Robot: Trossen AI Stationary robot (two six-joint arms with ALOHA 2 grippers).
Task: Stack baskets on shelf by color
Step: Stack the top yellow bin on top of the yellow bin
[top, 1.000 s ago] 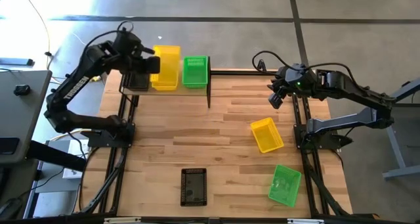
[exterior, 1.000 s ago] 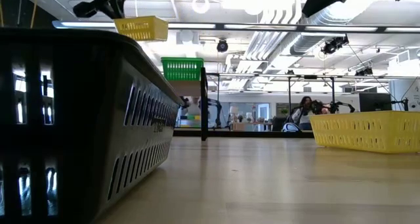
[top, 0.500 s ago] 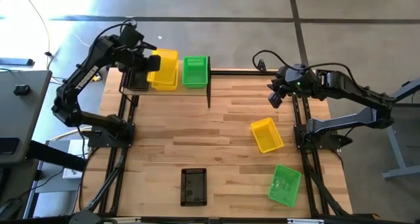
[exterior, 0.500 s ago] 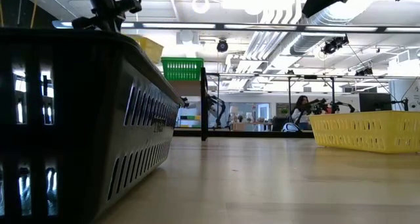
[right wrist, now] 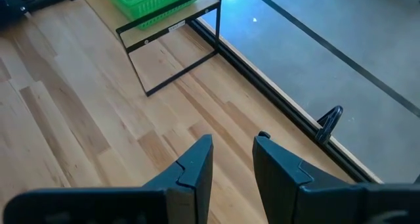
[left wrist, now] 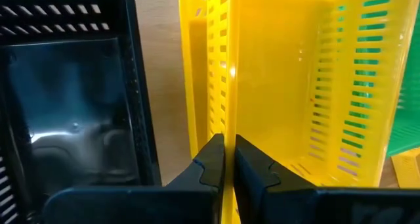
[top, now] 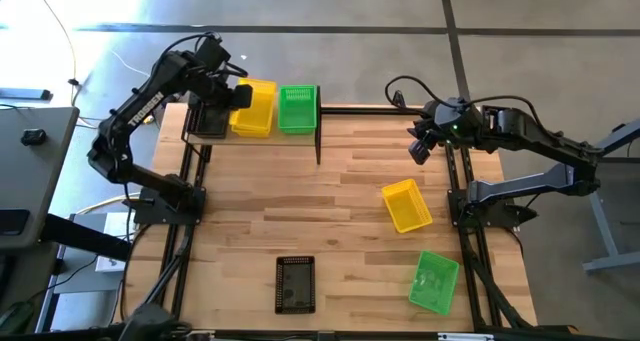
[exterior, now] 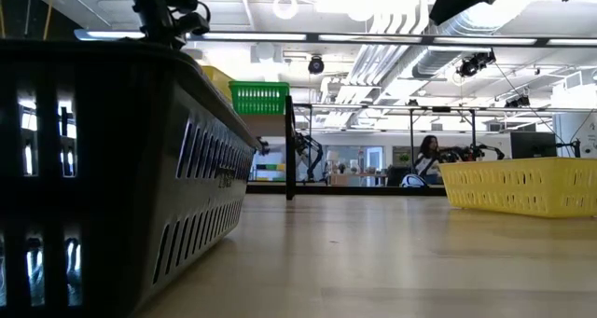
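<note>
left gripper clamped on the wall of a yellow basket, which sits on the shelf over the yellow stack, between the black basket and the green basket; looks seated or nearly so, can't tell if fully nested; release likely next; right gripper hangs empty above the tabletop near the far right edge, fingers parted.

progress: shelf already has black, yellow and green piles side by side; left on the table are a loose yellow basket, a loose green basket near the front right corner, and a loose black basket at front centre; so three to go, roughly.

room: shelf is full across, piles just beside each other, little side clearance, so lift straight up on retreat; table centre open; the shelf's black end post stands right of the green pile.
</note>
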